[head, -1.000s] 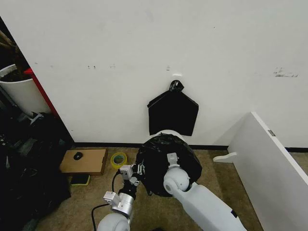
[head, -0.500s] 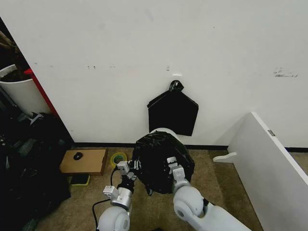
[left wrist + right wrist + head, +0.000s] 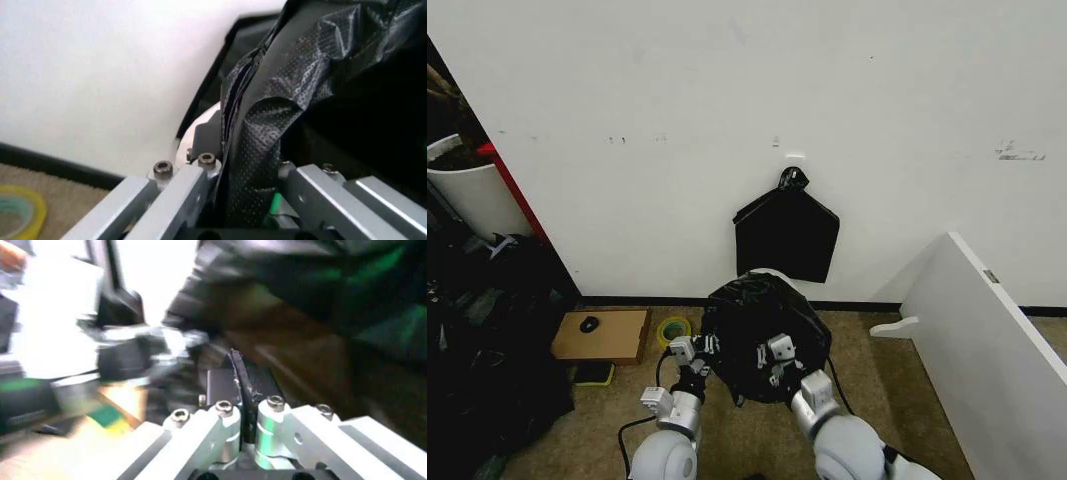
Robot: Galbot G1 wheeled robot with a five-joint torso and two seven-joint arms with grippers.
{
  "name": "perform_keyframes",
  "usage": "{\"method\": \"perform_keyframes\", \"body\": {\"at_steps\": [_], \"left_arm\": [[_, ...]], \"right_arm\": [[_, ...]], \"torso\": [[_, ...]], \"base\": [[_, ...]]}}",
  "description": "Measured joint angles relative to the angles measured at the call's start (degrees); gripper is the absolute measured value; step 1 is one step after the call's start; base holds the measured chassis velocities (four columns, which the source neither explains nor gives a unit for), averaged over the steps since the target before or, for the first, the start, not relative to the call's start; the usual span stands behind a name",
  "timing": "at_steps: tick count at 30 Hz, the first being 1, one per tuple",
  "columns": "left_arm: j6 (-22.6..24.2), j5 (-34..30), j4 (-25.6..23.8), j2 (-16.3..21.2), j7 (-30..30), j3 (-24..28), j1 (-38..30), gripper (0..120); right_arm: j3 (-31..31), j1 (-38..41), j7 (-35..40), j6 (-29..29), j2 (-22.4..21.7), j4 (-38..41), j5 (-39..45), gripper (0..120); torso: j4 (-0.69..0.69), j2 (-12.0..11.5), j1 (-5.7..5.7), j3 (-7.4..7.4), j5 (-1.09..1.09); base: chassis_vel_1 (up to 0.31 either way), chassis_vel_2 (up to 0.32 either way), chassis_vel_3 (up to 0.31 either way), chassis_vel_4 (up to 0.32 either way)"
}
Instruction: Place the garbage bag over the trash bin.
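Observation:
The glossy black garbage bag (image 3: 762, 325) is draped over the top of the white trash bin, whose rim (image 3: 773, 272) peeks out behind it by the wall. My left gripper (image 3: 695, 351) holds the bag's left edge. In the left wrist view it (image 3: 248, 176) is shut on a fold of the garbage bag (image 3: 267, 125), with the bin's white rim (image 3: 200, 131) just beyond. My right gripper (image 3: 776, 357) is on the bag's front. The right wrist view shows it (image 3: 247, 405) shut on a thin strip of the black film (image 3: 237, 371).
A flat black bundle (image 3: 786, 235) hangs on the wall above the bin. A white board (image 3: 992, 320) leans at the right. On the left floor lie a cardboard box (image 3: 607, 336), a tape roll (image 3: 673, 330) and dark clutter (image 3: 487, 340); a white plant pot stands beyond.
My right arm has drawn back toward me, its gripper still on the bag's front. The bag's bulk has shifted a little left and toward the wall. The left gripper barely moved.

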Motion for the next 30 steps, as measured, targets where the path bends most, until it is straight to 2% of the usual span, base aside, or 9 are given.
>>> {"method": "perform_keyframes", "body": {"at_steps": [4,8,9,12,16,20,23,27,30], "left_arm": [[4.8,-4.9,-3.5,0.8,-2.4,-0.9,-0.6,0],[11.7,-8.9,-5.6,1.7,-7.4,-1.4,0.0,0],[11.7,-8.9,-5.6,1.7,-7.4,-1.4,0.0,0],[18.5,-12.9,-7.8,1.4,-13.4,-1.9,0.5,0],[30.6,-21.1,-11.8,-0.4,-23.5,-2.5,0.0,0],[36.8,-24.9,-12.8,-0.9,-29.3,-2.6,-0.7,0],[41.6,-28.2,-12.9,-0.8,-33.1,-2.8,-0.9,0],[41.8,-27.9,-12.6,0.0,-32.2,-2.6,-0.6,0],[38.3,-23.7,-12.2,1.4,-28.0,-1.7,0.2,0]], "right_arm": [[4.6,-3.0,-13.4,18.7,-1.2,0.5,0.0,0],[10.2,-4.8,-16.3,26.0,0.1,3.7,0.4,3],[10.2,-4.8,-16.3,26.0,0.1,3.7,0.4,3],[12.8,-5.5,-11.5,26.5,1.5,6.8,-3.6,15],[15.4,-6.2,-3.6,23.7,4.3,8.8,-15.6,33],[15.1,-6.2,0.6,20.7,5.6,9.0,-18.2,43],[14.5,-6.3,3.3,18.5,6.3,8.4,-18.4,58],[14.4,-6.2,3.4,17.2,5.8,7.9,-17.2,71],[14.0,-5.7,3.0,14.0,4.2,9.3,-12.2,81]], "torso": [[0.0,0.0,0.0,0.0,0.02],[0.02,0.0,0.0,0.0,0.02],[0.02,0.0,0.0,0.0,0.02],[0.0,0.0,0.0,0.0,0.01],[0.01,0.0,0.0,0.0,0.01],[-0.01,0.0,0.0,0.0,0.01],[0.02,0.0,0.0,0.01,0.0],[0.01,0.0,0.0,0.01,0.03],[0.01,0.0,0.0,0.01,-0.01]], "base": [[0.0,0.0,0.0,0.0],[0.0,0.0,0.0,0.0],[0.0,0.0,0.0,0.0],[0.0,0.0,0.0,0.0],[0.0,0.0,0.0,0.0],[0.0,0.0,0.0,0.0],[0.0,0.0,0.0,0.0],[0.0,0.0,0.0,0.0],[0.0,0.0,0.0,0.0]]}}
